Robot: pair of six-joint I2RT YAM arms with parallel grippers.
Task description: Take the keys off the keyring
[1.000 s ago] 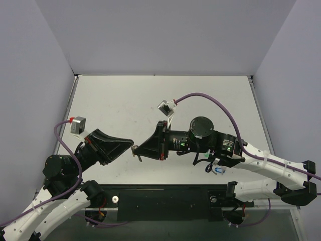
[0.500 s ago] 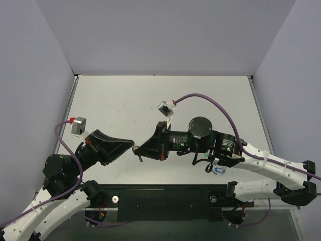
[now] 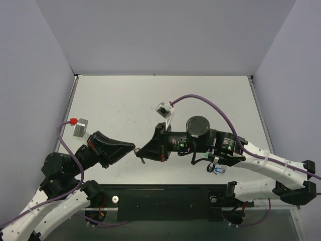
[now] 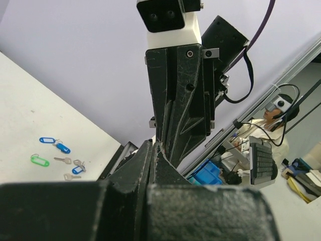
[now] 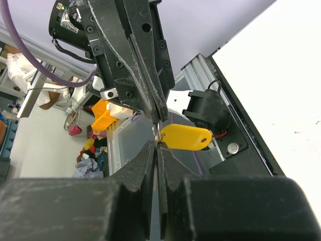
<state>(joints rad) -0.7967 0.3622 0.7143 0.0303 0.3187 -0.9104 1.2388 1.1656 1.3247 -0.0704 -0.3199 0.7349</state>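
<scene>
In the right wrist view my right gripper (image 5: pixel 157 143) is shut on thin silver metal at the base of the yellow-capped key (image 5: pixel 184 136), whose cap sticks out to the right. The thin keyring (image 5: pixel 157 130) runs from there up into the tip of my left gripper (image 5: pixel 158 118), which is shut on it. In the top view the left gripper (image 3: pixel 132 147) and right gripper (image 3: pixel 138 152) meet tip to tip above the table's near middle. In the left wrist view the left gripper (image 4: pixel 153 145) is shut just under the right gripper's fingers (image 4: pixel 173 115).
Loose keys lie on the table in the left wrist view: blue-capped ones (image 4: pixel 55 144), a green-capped one (image 4: pixel 37 160), another blue one (image 4: pixel 77 169) and bare silver keys (image 4: pixel 62 160). A blue cap (image 3: pixel 218 170) shows under the right arm. A black rail (image 3: pixel 165 201) edges the table front.
The left arm has moved a little down. The right gripper has followed slightly down. The tips stay close together, both still shut.
</scene>
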